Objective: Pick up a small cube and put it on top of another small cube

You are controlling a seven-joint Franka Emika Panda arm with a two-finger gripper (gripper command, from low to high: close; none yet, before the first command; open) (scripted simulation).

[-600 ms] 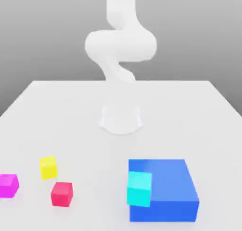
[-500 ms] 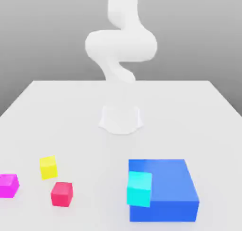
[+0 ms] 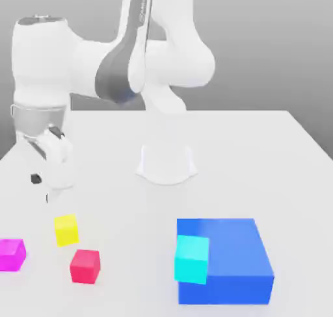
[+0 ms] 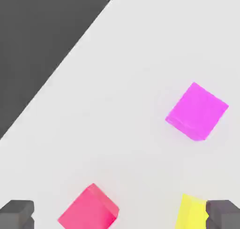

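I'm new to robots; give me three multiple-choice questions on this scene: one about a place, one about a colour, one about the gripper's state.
1. Where is the cyan cube in the exterior view?
A) left of the red cube
B) in front of part of the blue block
C) behind the robot's base

2. What colour is the largest block?
A) blue
B) yellow
C) magenta

3. How is the gripper?
A) shut
B) open

Key:
1 B: the cyan cube overlaps the blue block there.
2 A: the blue block dwarfs every cube.
3 B: the gripper's fingertips stand wide apart.

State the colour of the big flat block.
Blue, best seen in the exterior view.
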